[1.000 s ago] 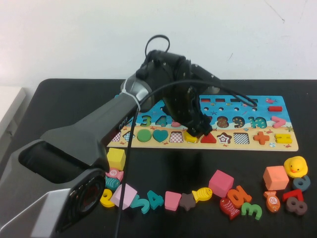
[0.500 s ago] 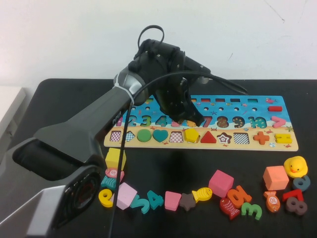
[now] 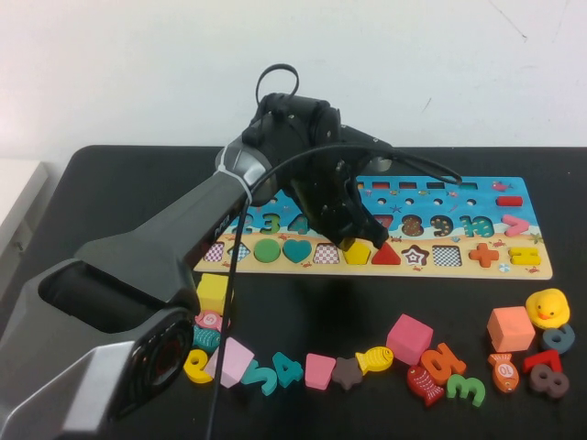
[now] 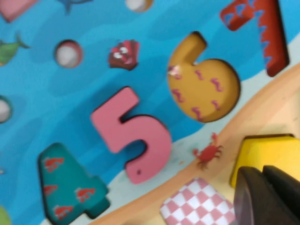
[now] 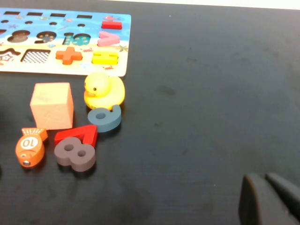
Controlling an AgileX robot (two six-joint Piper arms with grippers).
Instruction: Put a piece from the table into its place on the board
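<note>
The left gripper [image 3: 353, 240] hangs over the middle of the board [image 3: 541, 268], fingers pressed together and holding nothing. Just below its tips the yellow pentagon [image 3: 357, 252] lies in its recess in the sandy near band, between a checkered square [image 3: 326, 253] and a red triangle [image 3: 386, 255]; whether it sits fully flush I can't quite tell. It looks light, stiff and smooth, best pinched across opposite edges. The right gripper [image 5: 269, 199] hangs high over bare table [image 5: 211, 93] on the right, fingers apparently together.
</note>
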